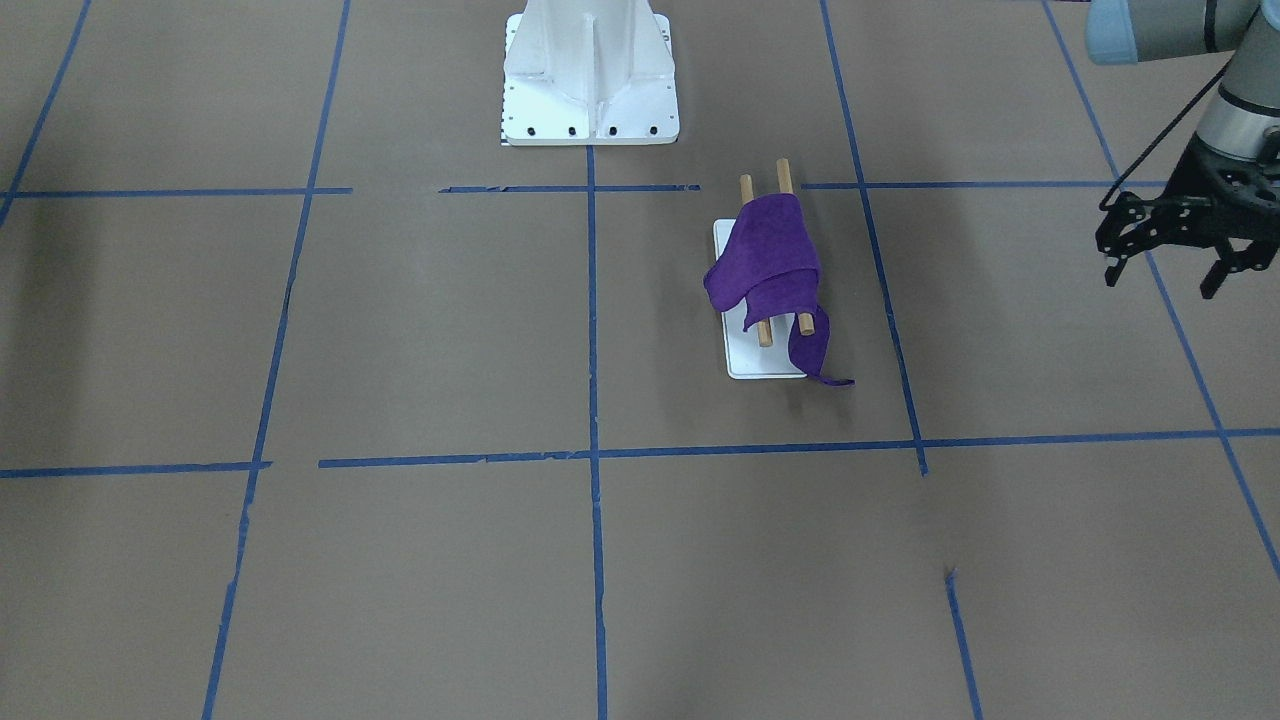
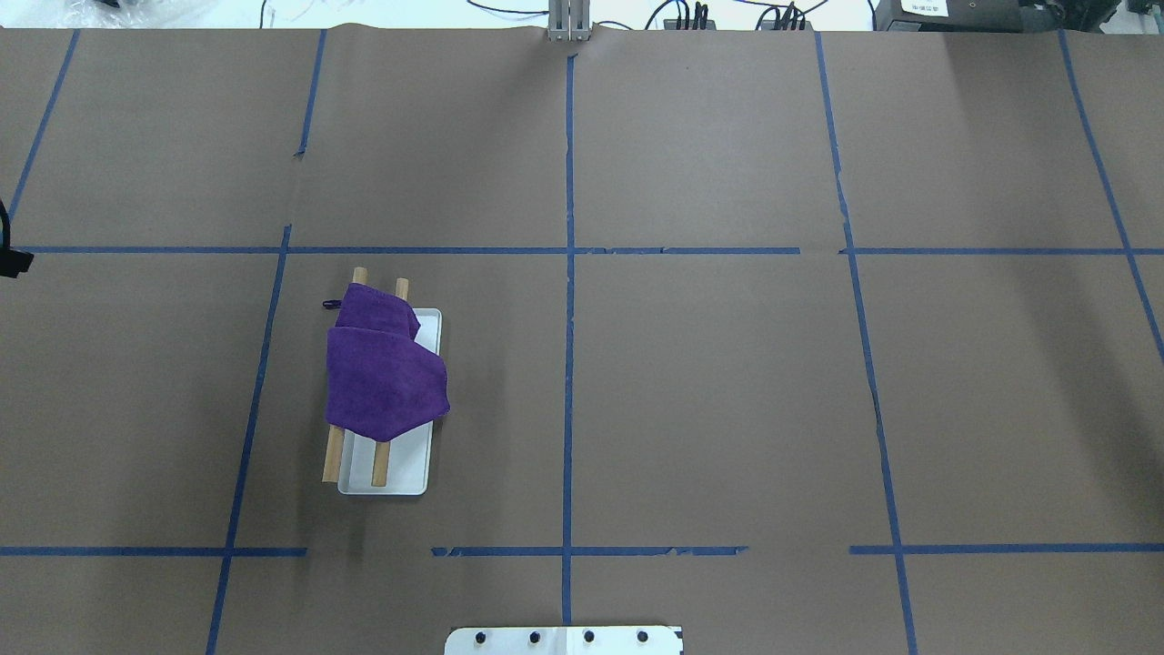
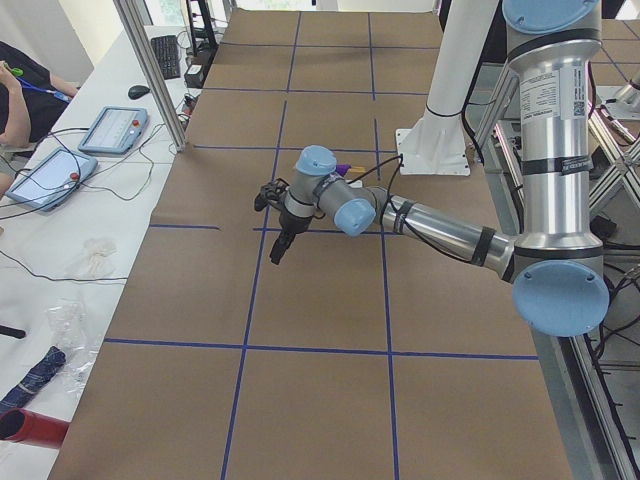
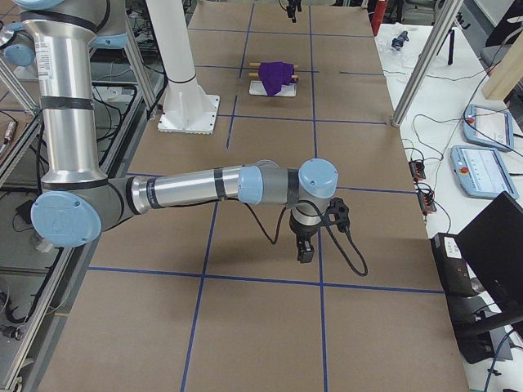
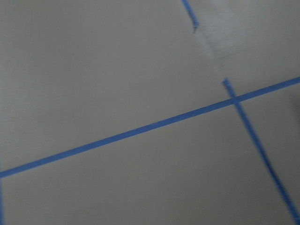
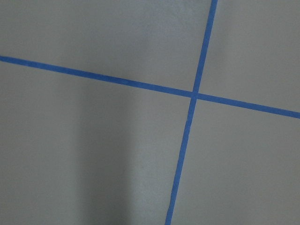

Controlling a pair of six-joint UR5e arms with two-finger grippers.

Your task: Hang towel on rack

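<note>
1 left hand [image 1: 1162,284] hovering, splayed (towel [image 1: 770,262] draped)

One towel [image 1: 770,250], one rack [image 1: 765,365], two dowels [image 1: 746,188], one pedestal [image 1: 590,70], two arms: left arm [image 3: 440,225], right arm [image 4: 188,189].

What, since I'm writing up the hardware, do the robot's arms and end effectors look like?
The left arm and right arm are silver-grey tubes with pale blue joint caps and black bands; the left carries a white printed label. The left end effector is black and two-fingered, with skeletal linkages; the right end effector is black too. Black cables trail from both wrists.
</note>
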